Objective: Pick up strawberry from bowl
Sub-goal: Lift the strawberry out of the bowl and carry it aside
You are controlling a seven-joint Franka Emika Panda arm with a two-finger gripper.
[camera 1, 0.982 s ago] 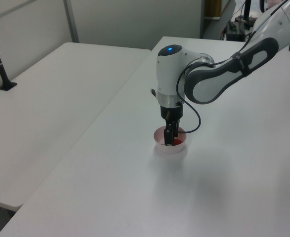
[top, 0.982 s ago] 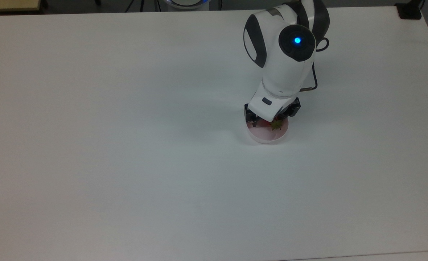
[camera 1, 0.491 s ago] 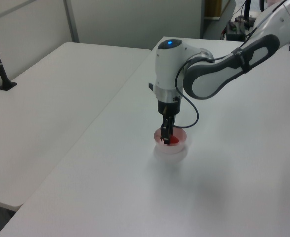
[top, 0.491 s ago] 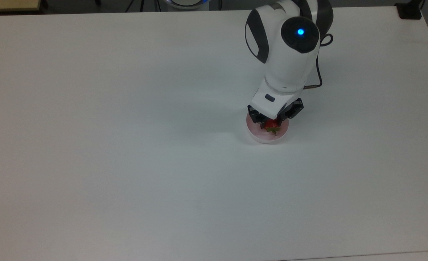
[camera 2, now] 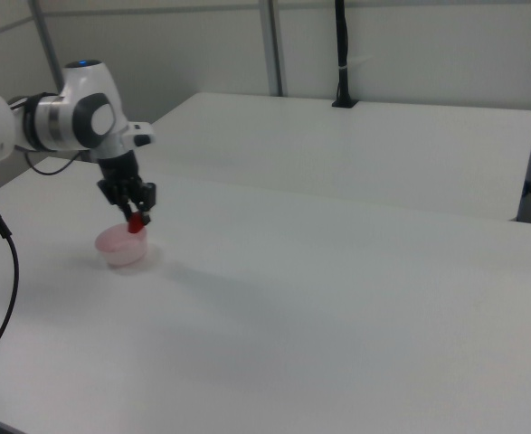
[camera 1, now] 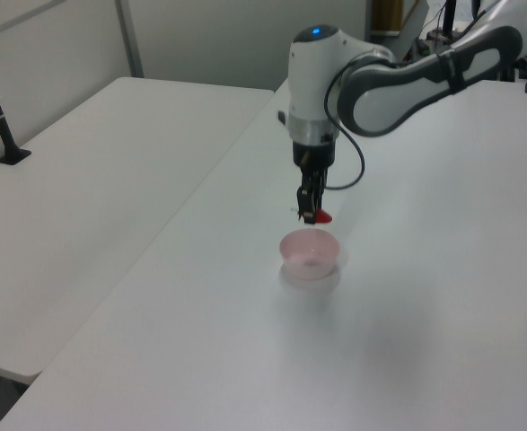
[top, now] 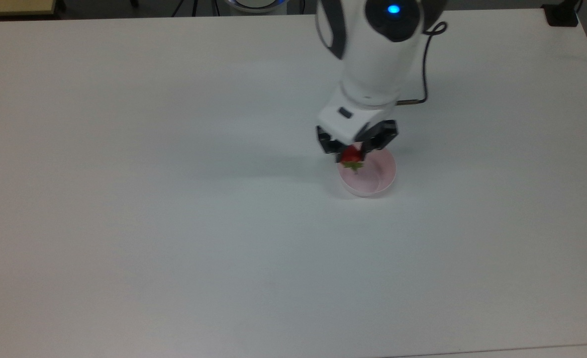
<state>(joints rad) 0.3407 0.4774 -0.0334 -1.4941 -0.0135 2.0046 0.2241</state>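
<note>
- Since a second ago my gripper (camera 1: pixel 311 215) has come up out of the bowl (camera 1: pixel 310 255), strawberry (camera 1: pixel 321 215) with it.
- Fingers clenched on the strawberry, hanging just above the bowl's rim, clear of it.
- Arm points straight down; bowl sits on the white table (top: pixel 174 223).
</note>
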